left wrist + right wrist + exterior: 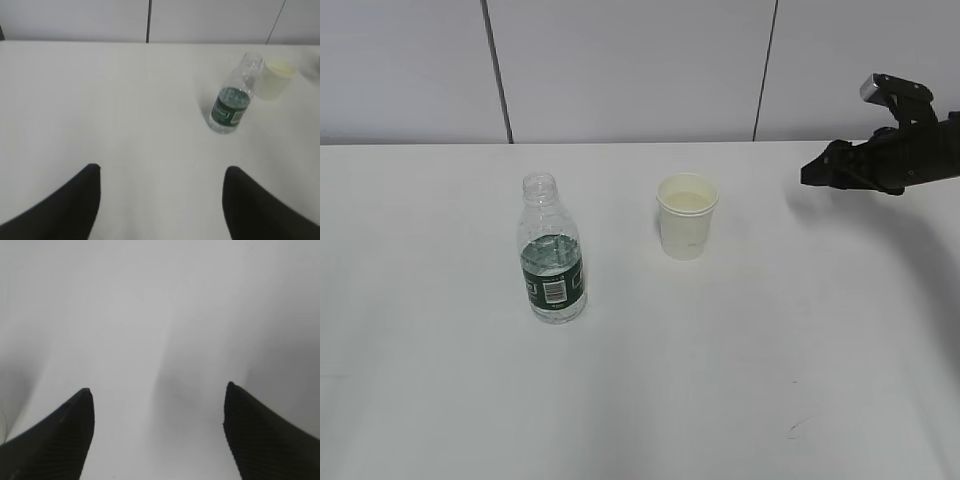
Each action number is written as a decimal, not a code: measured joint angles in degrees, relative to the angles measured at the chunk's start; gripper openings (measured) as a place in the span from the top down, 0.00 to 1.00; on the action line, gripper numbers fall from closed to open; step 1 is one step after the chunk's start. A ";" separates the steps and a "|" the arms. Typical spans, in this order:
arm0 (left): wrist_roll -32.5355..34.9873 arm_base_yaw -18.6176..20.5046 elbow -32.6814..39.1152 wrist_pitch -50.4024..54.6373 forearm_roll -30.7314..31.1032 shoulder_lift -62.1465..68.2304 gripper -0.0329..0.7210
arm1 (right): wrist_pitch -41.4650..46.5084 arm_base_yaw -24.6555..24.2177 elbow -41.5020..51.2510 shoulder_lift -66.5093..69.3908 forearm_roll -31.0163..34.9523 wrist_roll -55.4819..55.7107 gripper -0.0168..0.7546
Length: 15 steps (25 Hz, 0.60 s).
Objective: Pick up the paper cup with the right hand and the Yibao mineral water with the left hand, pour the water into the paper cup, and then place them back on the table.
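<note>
The bottle [552, 252] and cup [687, 215] stand apart on the tabletop [720, 380]; both the left hand [161, 200] and the right hand [159, 435], at 3 o'clock, gape wide and empty.

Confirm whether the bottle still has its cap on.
No: the Yibao mineral water shows a bare, open threaded neck in the exterior view.

The paper cup [687, 228] is showing off-white outside, cream inside. At its eight o'clock, the Yibao mineral water [552, 252] is looking clear, wearing a dark green label with a white barcode patch. The table [740, 380] is showing plain white.
</note>
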 joint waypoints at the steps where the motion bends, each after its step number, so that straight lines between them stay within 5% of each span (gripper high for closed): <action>1: 0.00 0.00 -0.24 1.89 0.00 0.00 0.32 | 0.00 0.00 0.00 0.00 0.00 0.00 0.21; 15: 0.00 0.00 0.48 8.69 2.87 -0.06 0.35 | 0.00 0.00 0.00 0.00 0.00 0.00 0.21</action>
